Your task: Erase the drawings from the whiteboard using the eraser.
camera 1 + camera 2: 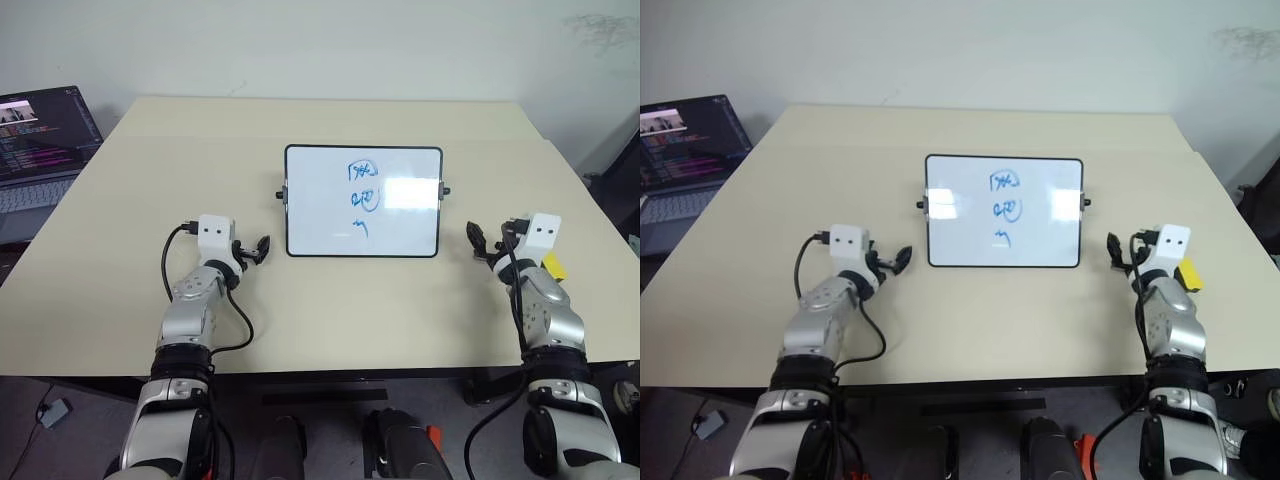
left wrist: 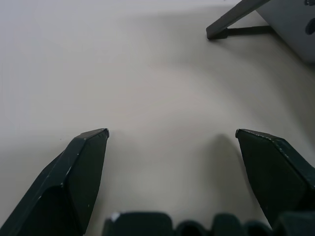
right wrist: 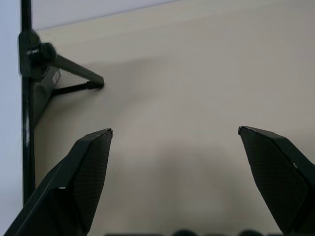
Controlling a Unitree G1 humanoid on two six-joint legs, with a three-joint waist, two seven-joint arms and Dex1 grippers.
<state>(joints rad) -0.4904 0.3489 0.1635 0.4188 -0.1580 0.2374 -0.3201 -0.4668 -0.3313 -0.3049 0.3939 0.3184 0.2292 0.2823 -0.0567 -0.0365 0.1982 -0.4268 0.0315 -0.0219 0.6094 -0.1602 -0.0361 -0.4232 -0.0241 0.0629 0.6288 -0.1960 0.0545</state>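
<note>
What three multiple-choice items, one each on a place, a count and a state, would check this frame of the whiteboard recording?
1. Where does the whiteboard stand?
A. On the table, between the two grippers
B. Flat on the laptop
C. At the table's far left corner

2. How many blue drawings are on the board?
A. One
B. Three
C. Five

3. How do the left gripper and right gripper stand?
A. Both shut on an eraser
B. Left shut, right open
C. Both open and holding nothing

Answers:
1 A: the head views show the board propped mid-table, with one arm on each side of it.
2 B: three scribbles sit in a column on the white surface.
3 C: each wrist view shows two fingers wide apart with bare table between them.
</note>
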